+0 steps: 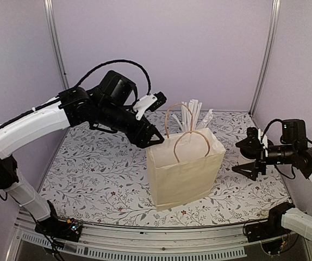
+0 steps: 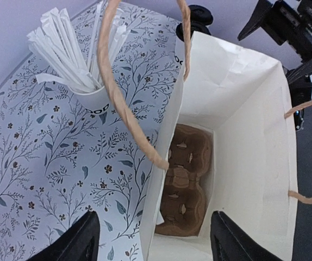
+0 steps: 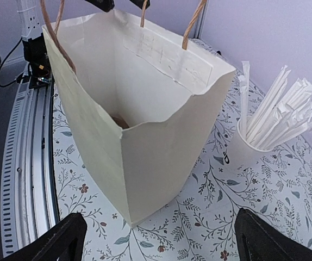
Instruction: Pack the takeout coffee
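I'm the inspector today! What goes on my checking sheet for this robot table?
Surface: flowery tablecloth.
Job's things: paper bag upright and open; cardboard cup carrier at its bottom; takeout coffee only peeking past the bag's far rim, not inside.
Clutter: cup of wrapped straws beside the bag.
Grippers: left gripper open over the bag's rim; right gripper open, apart from the bag.
Cables: black cable looping over the left arm.
Surroundings: lilac walls; metal rail at the near edge.

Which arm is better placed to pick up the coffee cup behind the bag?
Probably right. The right gripper stands open, low beside the bag, near the corner where the coffee cup shows. The left gripper hangs over the bag's rim, handles in its way.
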{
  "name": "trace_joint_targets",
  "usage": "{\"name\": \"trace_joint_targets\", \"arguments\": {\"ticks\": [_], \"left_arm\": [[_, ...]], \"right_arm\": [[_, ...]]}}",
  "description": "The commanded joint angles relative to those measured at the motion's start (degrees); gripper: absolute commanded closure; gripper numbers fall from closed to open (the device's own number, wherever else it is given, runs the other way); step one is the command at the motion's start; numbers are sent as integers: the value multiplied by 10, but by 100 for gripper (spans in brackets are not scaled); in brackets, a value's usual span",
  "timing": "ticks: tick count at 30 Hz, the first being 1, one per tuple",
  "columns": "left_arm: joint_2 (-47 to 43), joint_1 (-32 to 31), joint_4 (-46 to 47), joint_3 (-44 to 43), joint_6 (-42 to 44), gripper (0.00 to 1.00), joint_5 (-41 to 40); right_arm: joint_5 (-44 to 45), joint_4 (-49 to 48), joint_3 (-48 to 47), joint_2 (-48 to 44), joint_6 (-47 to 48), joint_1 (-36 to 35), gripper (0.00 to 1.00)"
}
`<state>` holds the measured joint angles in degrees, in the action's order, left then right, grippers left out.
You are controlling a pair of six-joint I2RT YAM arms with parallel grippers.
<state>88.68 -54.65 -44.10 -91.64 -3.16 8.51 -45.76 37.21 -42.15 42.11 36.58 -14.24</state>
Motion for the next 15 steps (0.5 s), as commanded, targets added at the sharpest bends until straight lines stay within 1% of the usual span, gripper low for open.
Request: {"name": "trace_joint_targets", "arguments": {"ticks": [1,5,9,15], "left_arm": [[24,19,60,-32,18,31,29],[56,29,84,-46,16,42,70],[86,31,76,-74,22,55,75],[80,28,105,-77,31,76,86]], "right_arm": [[-43,-70,-3,-25,-32,25,1],[-48,-64,2,-21,-24,37,1],[-52,-66,4,-22,-21,39,1],[-44,-67,7,-21,-17,44,1]]}}
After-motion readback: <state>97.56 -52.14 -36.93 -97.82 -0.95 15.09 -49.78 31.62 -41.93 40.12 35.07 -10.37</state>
